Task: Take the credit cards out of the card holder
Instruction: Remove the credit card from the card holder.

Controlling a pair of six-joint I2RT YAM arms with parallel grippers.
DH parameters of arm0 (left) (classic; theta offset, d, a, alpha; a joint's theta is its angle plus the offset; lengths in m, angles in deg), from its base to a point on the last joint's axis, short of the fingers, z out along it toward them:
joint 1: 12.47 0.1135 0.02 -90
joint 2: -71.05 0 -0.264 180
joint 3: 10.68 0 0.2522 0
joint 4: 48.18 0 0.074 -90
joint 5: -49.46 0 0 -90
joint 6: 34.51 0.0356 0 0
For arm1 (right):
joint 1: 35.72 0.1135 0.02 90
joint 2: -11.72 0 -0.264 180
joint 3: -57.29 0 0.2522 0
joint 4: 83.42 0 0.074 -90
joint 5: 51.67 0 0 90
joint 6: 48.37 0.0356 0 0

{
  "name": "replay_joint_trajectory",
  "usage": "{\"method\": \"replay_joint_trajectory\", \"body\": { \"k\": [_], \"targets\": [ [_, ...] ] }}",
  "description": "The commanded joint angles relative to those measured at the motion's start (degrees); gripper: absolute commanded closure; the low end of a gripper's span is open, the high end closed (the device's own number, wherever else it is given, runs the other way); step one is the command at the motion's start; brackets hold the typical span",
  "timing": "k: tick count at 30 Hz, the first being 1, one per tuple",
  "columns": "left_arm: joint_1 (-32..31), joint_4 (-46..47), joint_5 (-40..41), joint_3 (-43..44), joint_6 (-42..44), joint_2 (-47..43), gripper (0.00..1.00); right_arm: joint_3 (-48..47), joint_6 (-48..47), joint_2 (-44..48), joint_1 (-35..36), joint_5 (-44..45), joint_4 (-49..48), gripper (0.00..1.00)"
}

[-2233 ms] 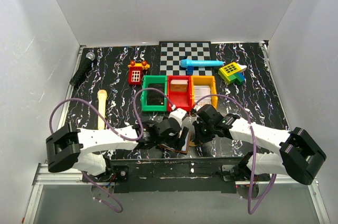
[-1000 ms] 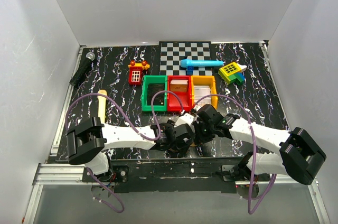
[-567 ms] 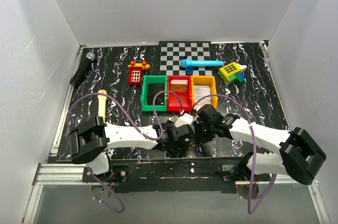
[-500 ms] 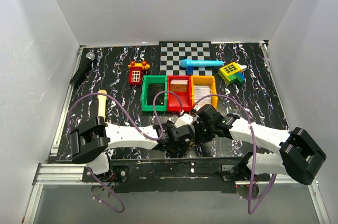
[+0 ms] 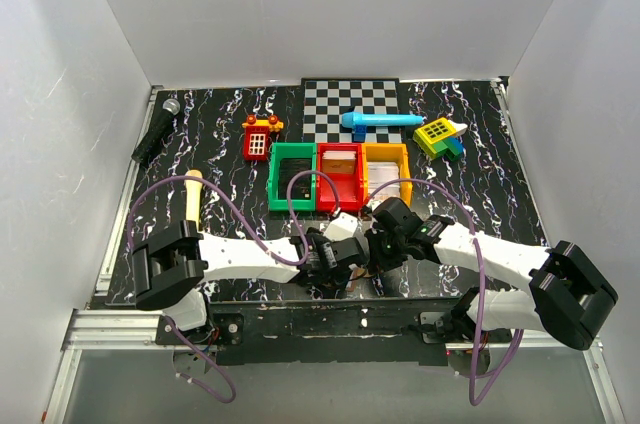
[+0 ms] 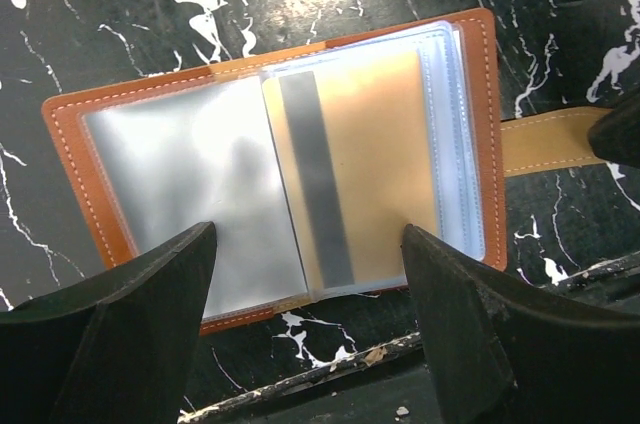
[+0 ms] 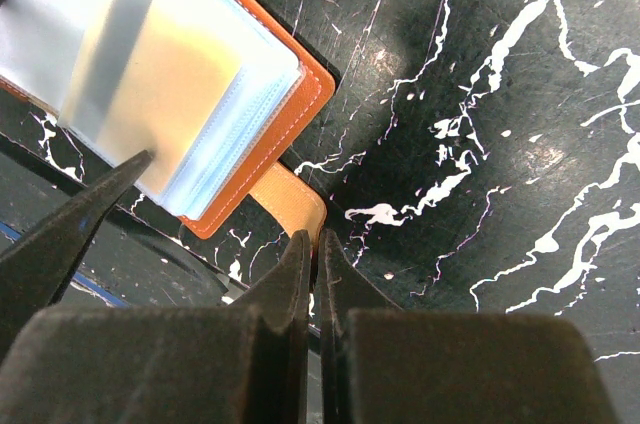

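The card holder [image 6: 95, 159] lies open and flat on the black marbled table, with an orange-brown rim and clear sleeves. A tan card with a grey stripe [image 6: 365, 164] sits in its right sleeve. My left gripper [image 6: 310, 339] is open and hangs just above the holder's near edge, one finger on each side. My right gripper [image 7: 316, 244] is shut on the holder's tan strap [image 7: 290, 199], which also shows in the left wrist view [image 6: 545, 139]. The holder [image 7: 305, 94] lies to the upper left of it. In the top view both grippers [image 5: 335, 256] [image 5: 378, 259] meet over the holder and hide it.
Green [image 5: 273, 179], red [image 5: 341, 205] and orange [image 5: 404, 172] bins stand in a row just behind the grippers. Further back are a checkered board [image 5: 350, 99], a blue toy [image 5: 380, 121], a red toy [image 5: 258, 138], a yellow-green toy [image 5: 440, 137] and a microphone [image 5: 157, 131]. The table's front edge [image 6: 300, 384] runs just under the holder.
My left gripper has come down lower over the open card holder, and its elbow has swung right. The right arm has stayed on the strap.
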Motion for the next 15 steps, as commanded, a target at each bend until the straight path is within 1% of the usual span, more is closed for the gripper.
{"method": "replay_joint_trajectory", "body": {
  "k": [1,7,10,15],
  "targets": [
    [-0.23,-2.96,4.17,1.09,-2.27,-2.99,0.25,-1.44,-0.46,-0.16,-0.15,-0.55,-0.25,0.99],
    [-0.23,-0.95,3.12,1.35,-0.17,-6.33,0.24,-1.27,-0.46,0.19,-0.15,-0.55,-0.33,0.99],
    [-1.02,-1.64,4.61,3.10,0.45,-5.11,0.22,-1.35,-0.38,0.10,-0.15,-0.55,-0.51,0.99],
    [-2.42,-2.00,3.47,5.91,0.62,-0.98,0.21,-1.09,-0.29,0.19,-0.15,-0.55,-0.60,0.99]
  ]
}}
